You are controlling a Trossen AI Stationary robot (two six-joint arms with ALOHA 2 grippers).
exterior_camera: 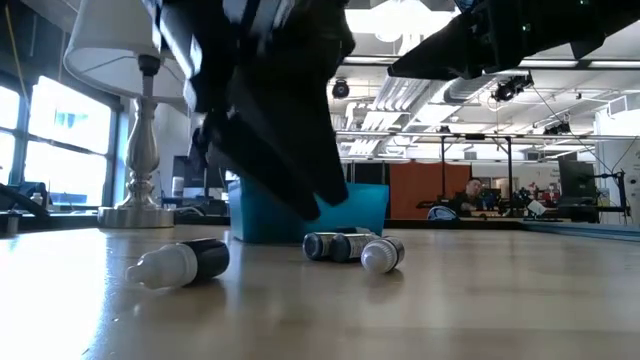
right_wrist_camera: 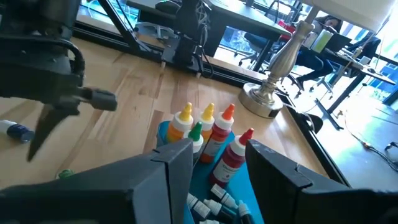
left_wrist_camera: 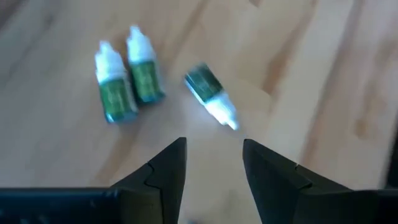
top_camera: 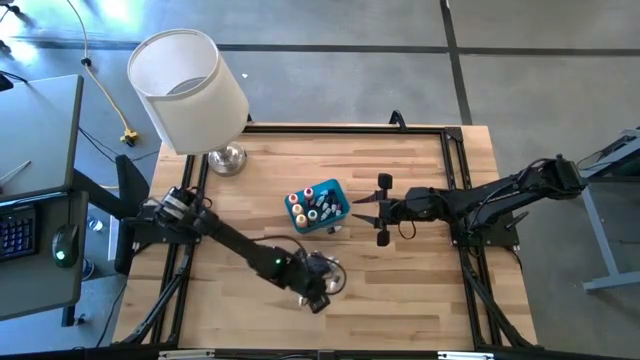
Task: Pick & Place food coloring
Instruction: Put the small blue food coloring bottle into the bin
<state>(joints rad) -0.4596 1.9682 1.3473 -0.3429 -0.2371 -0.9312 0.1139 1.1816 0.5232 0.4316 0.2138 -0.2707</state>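
Note:
Three small green food coloring bottles with white caps lie on their sides on the wood: a pair [left_wrist_camera: 127, 81] and a single one [left_wrist_camera: 210, 94]. In the low view they show as a cluster of three, right of another bottle [exterior_camera: 180, 262]. My left gripper [left_wrist_camera: 213, 146] hovers open above them, near the table's near edge [top_camera: 325, 283]. A teal bin [top_camera: 318, 205] at mid-table holds several upright red, orange, yellow and green bottles [right_wrist_camera: 211, 134]. My right gripper [right_wrist_camera: 217, 152] is open just right of the bin [top_camera: 358, 210], touching nothing.
A lamp with a white shade [top_camera: 188, 88] and a silver base [top_camera: 226, 158] stands at the table's far left. A black frame rail [top_camera: 455, 190] runs along the table's sides. The three green bottles lie between the bin and the near edge.

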